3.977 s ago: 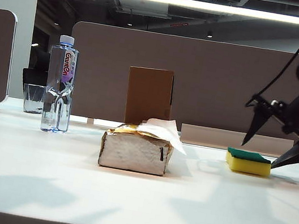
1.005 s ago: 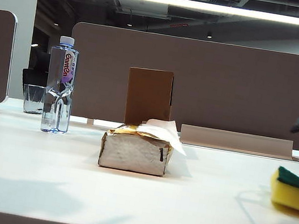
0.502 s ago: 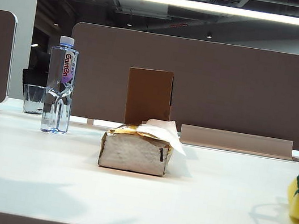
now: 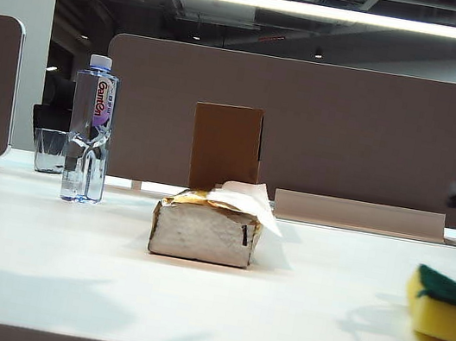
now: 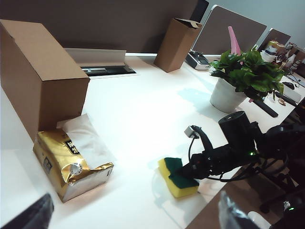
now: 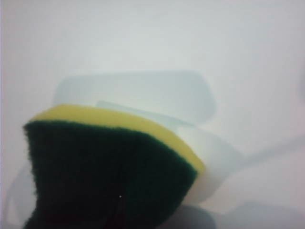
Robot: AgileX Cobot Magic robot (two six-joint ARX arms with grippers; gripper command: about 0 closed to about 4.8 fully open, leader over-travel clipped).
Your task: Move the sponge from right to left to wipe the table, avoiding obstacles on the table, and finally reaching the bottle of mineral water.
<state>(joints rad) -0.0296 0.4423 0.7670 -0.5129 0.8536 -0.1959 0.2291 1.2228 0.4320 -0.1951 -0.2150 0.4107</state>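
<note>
Right tool (image 5: 190, 171) clamped on sponge (image 4: 443, 309), near surface (image 4: 103, 290) right edge. Left tool (image 5: 133, 217) apart, idle. Advice: keep sponge flat, sweep along front edge, pass tissue pack (image 4: 205, 228), end at bottle (image 4: 90, 130).

The exterior view sits low at the table (image 4: 103, 290) edge, facing 12 o'clock; left wrist looks down from afar; right wrist hugs the sponge (image 6: 109, 171), which all share.
</note>
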